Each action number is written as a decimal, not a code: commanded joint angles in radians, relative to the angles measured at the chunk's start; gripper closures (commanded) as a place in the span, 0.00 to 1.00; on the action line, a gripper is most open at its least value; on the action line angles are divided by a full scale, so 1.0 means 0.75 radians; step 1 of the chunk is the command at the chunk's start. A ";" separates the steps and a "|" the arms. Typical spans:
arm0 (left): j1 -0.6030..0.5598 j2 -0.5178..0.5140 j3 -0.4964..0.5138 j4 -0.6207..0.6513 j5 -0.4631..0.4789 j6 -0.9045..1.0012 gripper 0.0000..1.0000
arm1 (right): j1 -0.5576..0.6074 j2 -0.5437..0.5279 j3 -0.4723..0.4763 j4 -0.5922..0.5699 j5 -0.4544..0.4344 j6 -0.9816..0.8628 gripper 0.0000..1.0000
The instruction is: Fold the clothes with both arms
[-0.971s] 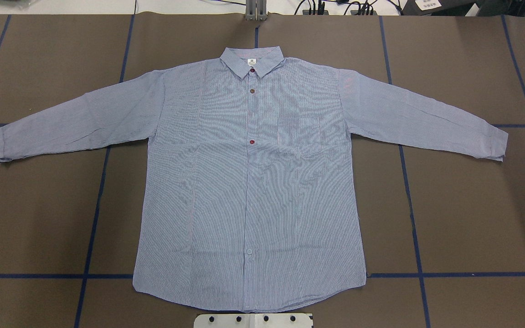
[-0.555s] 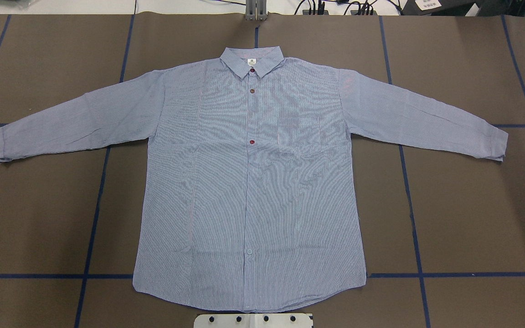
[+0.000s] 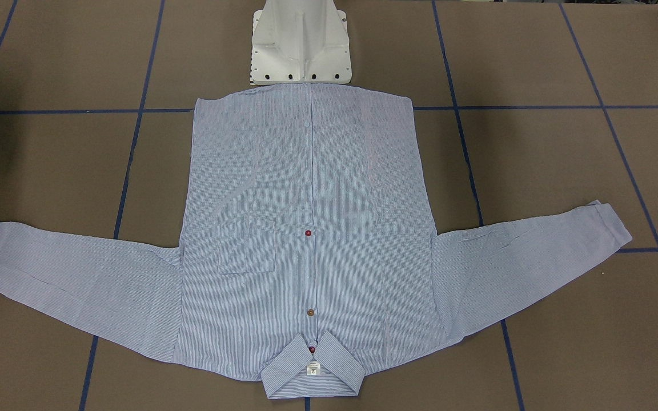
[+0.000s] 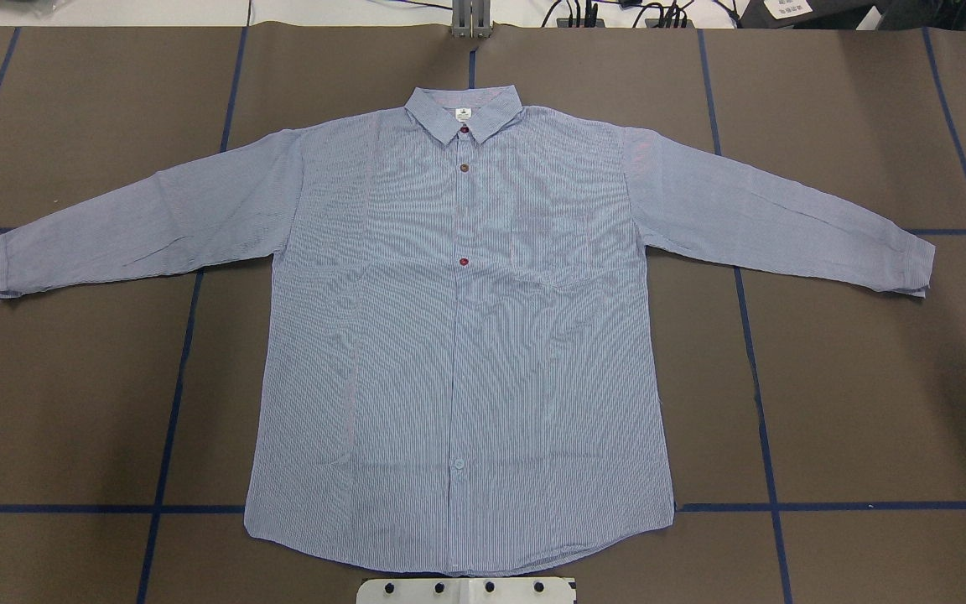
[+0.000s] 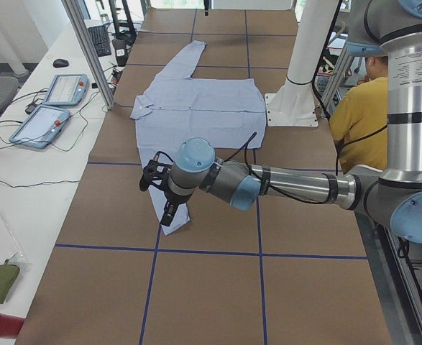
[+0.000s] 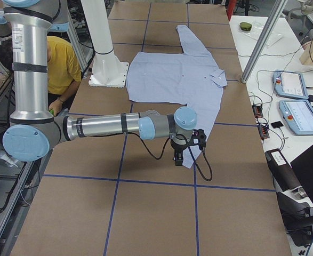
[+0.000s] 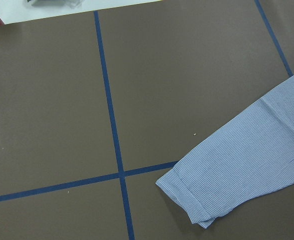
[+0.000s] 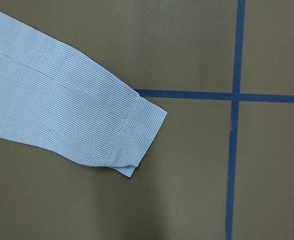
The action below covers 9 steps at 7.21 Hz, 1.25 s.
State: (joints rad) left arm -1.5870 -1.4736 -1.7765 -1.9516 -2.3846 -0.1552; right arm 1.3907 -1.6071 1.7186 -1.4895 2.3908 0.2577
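Brown desk point(image 4: 869, 403) gridded with blue tape lines point(image 4: 764, 436), white pedestal point(image 4: 466, 590) at the robot's edge. Striped shirt point(image 4: 458, 335) spread flat between the two sets of fingers, front up and buttoned, collar point(image 4: 464, 113) away from the pedestal, hem just beside it, both sleeves stretched outward. Spread this way, presumably, to expose every edge and to put one cuff within reach of each arm.

Left fingers point(image 5: 169, 213) raised clear of the desk and pointed down. Left cuff point(image 7: 187, 195) below them and off to one side in the wrist view, lying flat, untouched. Right fingers point(image 6: 177, 159) likewise raised, with right cuff point(image 8: 136, 135) beneath and to one side, flat on the desk. Opening of either pair: wide. No cloth held by either, judging from both cuffs lying undisturbed.

Folding not yet begun. Likely next step: lower the right pair onto its cuff, pinch, carry the sleeve inward across the body. Descend squarely to catch both cloth layers. Watch for thin fabric sliding on the smooth cover.
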 commanded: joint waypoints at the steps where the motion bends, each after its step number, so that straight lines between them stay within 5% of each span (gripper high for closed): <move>1: 0.003 -0.011 0.031 0.000 -0.003 -0.004 0.00 | -0.148 -0.001 -0.019 0.185 -0.054 0.438 0.01; 3: 0.021 -0.025 0.063 -0.056 -0.001 -0.004 0.00 | -0.199 0.003 -0.019 0.200 -0.130 0.578 0.01; 6: 0.022 -0.027 0.125 -0.137 -0.003 -0.004 0.00 | -0.318 0.009 -0.221 0.669 -0.201 0.995 0.04; 9: 0.024 -0.031 0.137 -0.137 -0.003 -0.006 0.02 | -0.337 0.063 -0.299 0.730 -0.208 1.100 0.03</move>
State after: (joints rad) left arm -1.5696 -1.4963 -1.6751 -2.0523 -2.3869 -0.1611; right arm 1.1475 -1.5672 1.5120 -0.9558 2.2375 1.0575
